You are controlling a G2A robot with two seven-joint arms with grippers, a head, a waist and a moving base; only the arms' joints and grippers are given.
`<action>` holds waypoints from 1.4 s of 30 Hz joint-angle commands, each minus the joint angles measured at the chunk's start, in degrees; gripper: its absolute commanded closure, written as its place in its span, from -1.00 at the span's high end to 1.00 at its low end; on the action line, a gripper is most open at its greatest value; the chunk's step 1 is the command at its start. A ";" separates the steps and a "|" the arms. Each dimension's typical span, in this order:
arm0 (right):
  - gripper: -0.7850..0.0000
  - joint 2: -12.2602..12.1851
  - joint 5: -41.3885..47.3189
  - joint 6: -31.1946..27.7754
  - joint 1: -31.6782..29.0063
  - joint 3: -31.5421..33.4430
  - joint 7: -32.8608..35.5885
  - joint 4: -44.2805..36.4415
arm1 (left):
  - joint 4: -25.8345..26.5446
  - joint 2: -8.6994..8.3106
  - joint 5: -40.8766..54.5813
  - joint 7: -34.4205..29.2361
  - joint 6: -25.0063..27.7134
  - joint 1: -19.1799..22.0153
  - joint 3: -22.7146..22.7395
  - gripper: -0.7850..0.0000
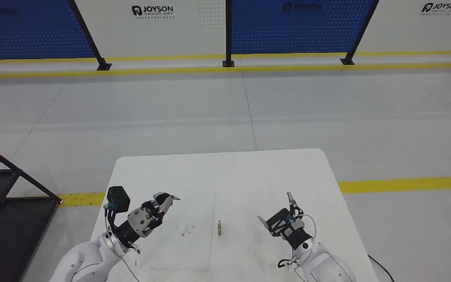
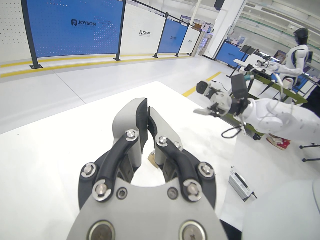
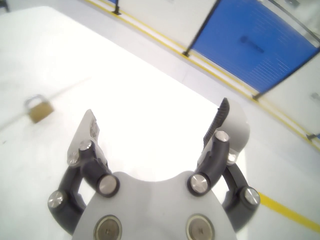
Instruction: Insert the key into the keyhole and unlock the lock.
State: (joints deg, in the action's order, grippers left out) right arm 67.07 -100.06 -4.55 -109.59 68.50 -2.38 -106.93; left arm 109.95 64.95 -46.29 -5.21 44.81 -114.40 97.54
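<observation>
A small brass padlock (image 1: 220, 227) lies on the white table (image 1: 218, 176) between my two arms, its steel shackle showing in the right wrist view (image 3: 38, 108). My left gripper (image 1: 169, 199) hovers to the lock's left, raised off the table. Its black pads (image 2: 140, 116) are pressed shut, and a thin dark sliver that looks like the key (image 1: 175, 198) pokes out at the tip. Part of the lock (image 2: 151, 158) shows low between that gripper's fingers. My right gripper (image 1: 276, 210) stands to the right of the lock, open and holding nothing (image 3: 156, 111), also seen across the table (image 2: 200, 99).
A few dark specks (image 1: 187, 229) mark the table left of the lock. A black frame (image 1: 25, 182) stands off the table's left side. A grey box (image 2: 240, 183) lies on the floor beyond the right edge. Fence panels (image 1: 296, 28) stand far behind.
</observation>
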 commanded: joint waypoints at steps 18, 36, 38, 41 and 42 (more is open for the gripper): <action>0.10 6.86 9.53 5.15 16.00 -23.54 5.93 19.51 | 0.00 0.00 0.00 0.00 0.00 0.00 0.00 -1.00; -0.07 9.46 16.20 8.38 20.80 -26.04 4.39 28.50 | 0.00 0.00 0.00 0.00 0.00 0.00 0.00 -1.00; -0.10 9.67 16.69 8.30 21.24 -26.19 4.18 29.17 | 0.00 0.00 0.00 0.00 0.00 0.00 0.00 -1.00; -0.22 9.98 17.71 8.03 21.82 -26.33 3.82 29.96 | 0.00 0.00 0.00 0.00 0.00 0.00 0.00 -1.00; -0.26 10.07 18.35 7.81 22.01 -26.24 3.65 30.20 | 0.00 0.00 0.00 0.00 0.00 0.00 0.00 -1.00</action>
State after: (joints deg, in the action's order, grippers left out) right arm 77.08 -82.20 3.44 -87.71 42.20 1.38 -76.90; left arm 109.95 64.95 -46.29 -5.21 44.81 -114.40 97.54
